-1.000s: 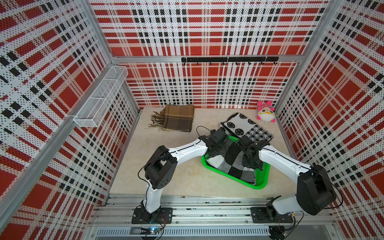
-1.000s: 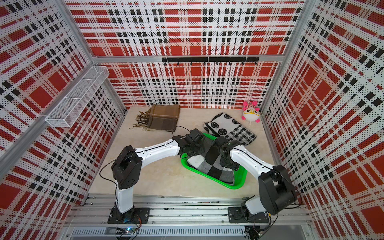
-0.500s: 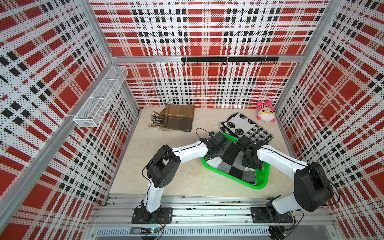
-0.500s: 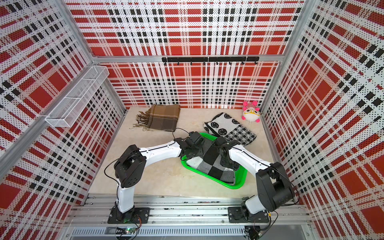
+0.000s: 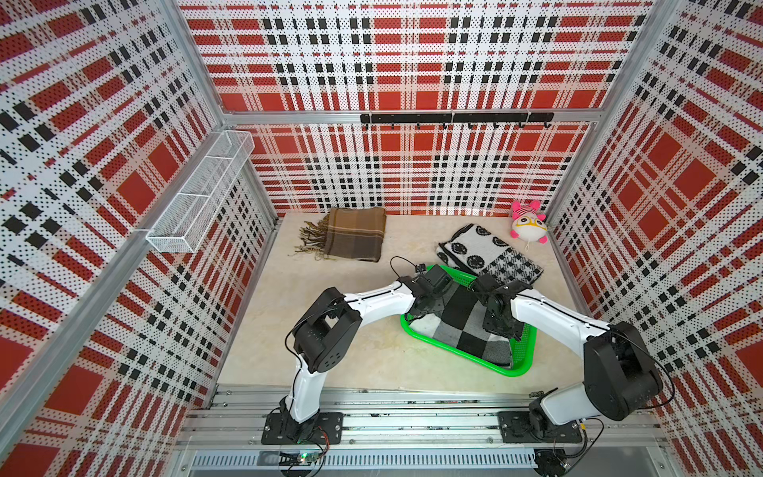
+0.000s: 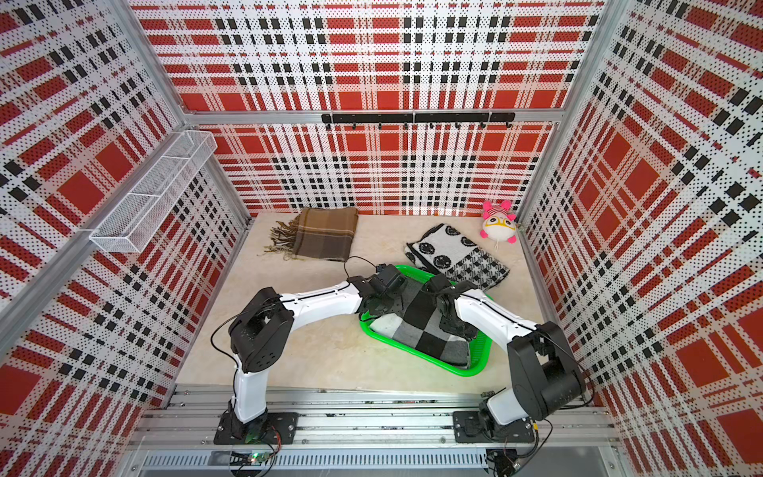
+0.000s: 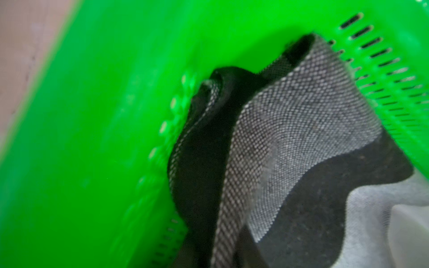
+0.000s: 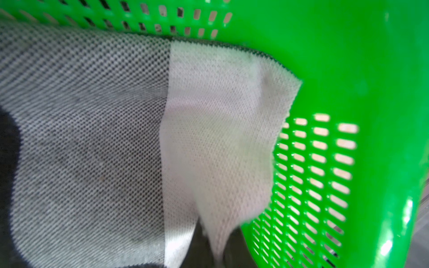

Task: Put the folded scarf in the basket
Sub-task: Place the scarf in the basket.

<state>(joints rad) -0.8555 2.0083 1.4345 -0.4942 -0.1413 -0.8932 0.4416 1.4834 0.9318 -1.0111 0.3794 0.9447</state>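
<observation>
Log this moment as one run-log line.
stage: placing | checked scarf: lying in green basket | left gripper: at scarf edge, state unclear | right gripper: shut on scarf corner

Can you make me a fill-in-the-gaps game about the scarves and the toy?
1. The checkered scarf lies in the ____ basket.
2. The fringed scarf by the back wall is ____.
3. The plush toy sits near the black and ____ scarf.
Missing words: green; brown; white.
</observation>
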